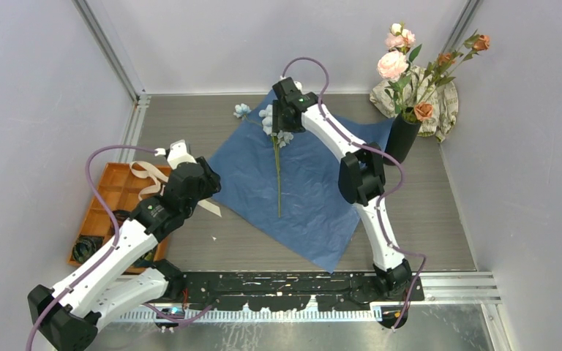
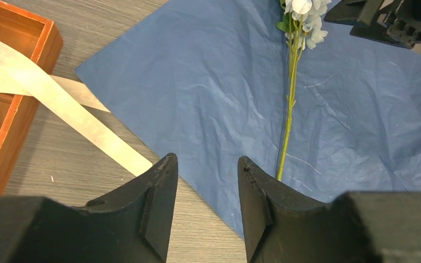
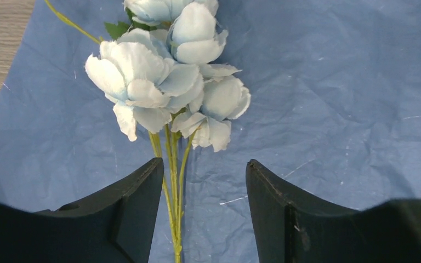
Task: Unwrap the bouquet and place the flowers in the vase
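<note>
Top view first: the blue paper sheet (image 1: 304, 194) lies spread flat in the middle of the surface (image 1: 446, 212), ribbon off. One pale blue flower (image 1: 277, 172) lies lengthwise on it, blooms toward the far edge. The right gripper (image 1: 284, 121) is down over those blooms. At the back right stands the black vase (image 1: 401, 137), with pink and rust-orange flowers (image 1: 410, 69) in it and a beige patterned cloth (image 1: 448, 102) just behind. On the left, an orange tray (image 1: 113, 197) has the cream ribbon (image 1: 146, 175) trailing out of it.

Left wrist view: the left gripper (image 2: 207, 159) hangs with its jaws apart and nothing between them, over the near left edge of the sheet. The ribbon's end lies just to its left, and the green stem runs away ahead.

Right wrist view: the right gripper (image 3: 204, 162) has its jaws apart, hovering above the stems just under the blooms. The stems sit close to the left-hand finger (image 3: 137, 208), and neither pad is pressing them.
</note>
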You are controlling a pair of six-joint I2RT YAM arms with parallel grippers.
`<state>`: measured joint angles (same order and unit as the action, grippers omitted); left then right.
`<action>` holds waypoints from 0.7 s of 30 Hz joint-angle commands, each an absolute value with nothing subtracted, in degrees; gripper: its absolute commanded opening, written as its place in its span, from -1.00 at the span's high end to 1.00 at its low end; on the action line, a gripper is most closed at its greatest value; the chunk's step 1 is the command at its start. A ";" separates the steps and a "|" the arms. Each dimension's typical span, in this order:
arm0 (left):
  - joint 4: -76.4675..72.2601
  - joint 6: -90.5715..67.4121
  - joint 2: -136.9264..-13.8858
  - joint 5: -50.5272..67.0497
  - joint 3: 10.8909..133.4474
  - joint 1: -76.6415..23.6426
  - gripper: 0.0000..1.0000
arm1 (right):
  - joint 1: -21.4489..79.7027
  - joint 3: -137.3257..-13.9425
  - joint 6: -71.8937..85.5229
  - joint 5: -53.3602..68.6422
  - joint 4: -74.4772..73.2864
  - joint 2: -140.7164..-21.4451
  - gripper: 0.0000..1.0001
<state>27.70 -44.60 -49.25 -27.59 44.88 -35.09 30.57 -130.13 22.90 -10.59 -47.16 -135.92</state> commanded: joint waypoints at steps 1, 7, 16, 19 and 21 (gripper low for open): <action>25.07 -44.52 -49.33 -28.49 45.19 -34.67 0.10 | 32.54 -133.65 23.22 -9.95 -46.44 -137.13 -0.24; 24.37 -44.47 -50.55 -27.42 45.18 -34.48 0.10 | 34.07 -134.69 23.55 -9.25 -46.20 -140.39 -0.24; 24.25 -44.47 -50.11 -26.89 44.87 -34.38 0.10 | 34.26 -141.15 23.21 -12.16 -49.73 -147.03 -0.13; 24.23 -44.47 -50.17 -26.67 44.74 -34.40 0.10 | 34.25 -141.77 22.78 -12.94 -49.80 -147.99 -0.02; 24.20 -44.49 -50.29 -26.54 44.74 -34.32 0.11 | 34.22 -141.79 22.63 -13.39 -49.71 -148.30 0.07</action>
<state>26.83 -44.58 -50.98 -26.59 44.71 -34.74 34.39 -138.58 22.81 -11.29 -49.39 -148.68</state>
